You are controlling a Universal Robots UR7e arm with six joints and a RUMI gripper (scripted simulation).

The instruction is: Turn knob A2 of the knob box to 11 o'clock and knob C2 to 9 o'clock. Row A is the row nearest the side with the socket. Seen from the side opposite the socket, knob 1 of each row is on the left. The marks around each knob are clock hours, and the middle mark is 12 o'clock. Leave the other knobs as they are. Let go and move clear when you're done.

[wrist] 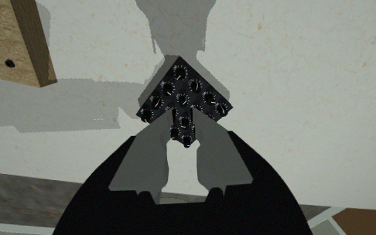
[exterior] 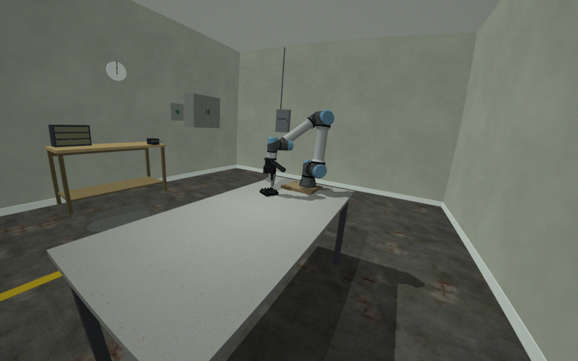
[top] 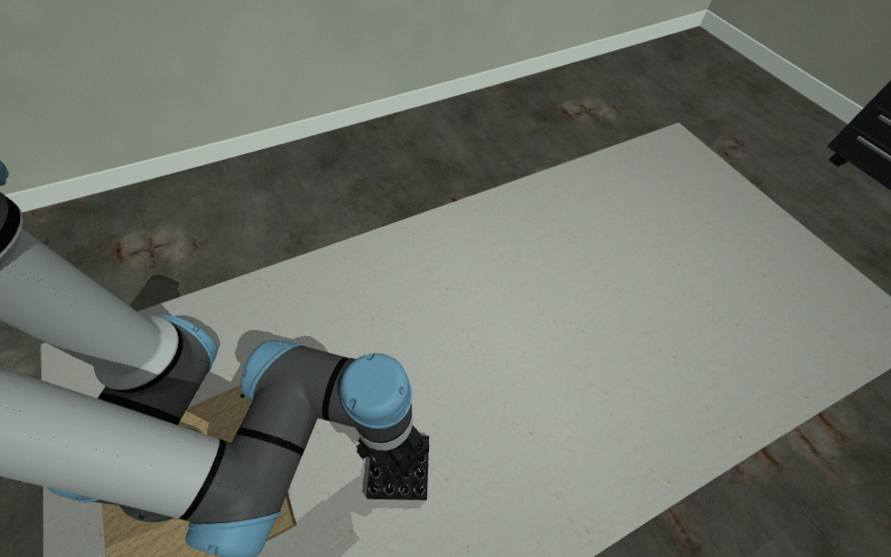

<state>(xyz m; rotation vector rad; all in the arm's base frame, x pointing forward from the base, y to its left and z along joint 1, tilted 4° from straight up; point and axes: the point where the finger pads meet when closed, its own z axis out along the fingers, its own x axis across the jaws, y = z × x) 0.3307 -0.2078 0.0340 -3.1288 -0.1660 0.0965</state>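
The tool (top: pixel 399 470) (exterior: pixel 272 186) (wrist: pixel 182 109) points down at the knob box (top: pixel 396 497) (exterior: pixel 269 192) (wrist: pixel 182 86), its fingers narrowly apart, with a slim gap at the tips and nothing plainly gripped. Knobs show through that gap in the wrist view; whether the tips touch any of them I cannot tell. The knob box is black, lies flat on the desk (top: pixel 558 315) (exterior: pixel 191 238) (wrist: pixel 290 116), and carries rows of black knobs ringed by white marks. Some of its knobs are hidden by the fingers, and as far as this small, dark view allows, I can't fairly read the hours of A2 and C2.

Near the knob box, apart from it, is the wooden base (top: pixel 151 541) (exterior: pixel 289 186) (wrist: pixel 19 39) of the arm (top: pixel 288 394) (exterior: pixel 321 144), which bends over from there to bring the tool above the box.

Well apart from the knob box, across the floor, stands a wooden workbench (exterior: pixel 106 147). Farther from it, a grey double-door cabinet (exterior: pixel 206 111) and an electrical panel (exterior: pixel 282 121) hang on the walls.
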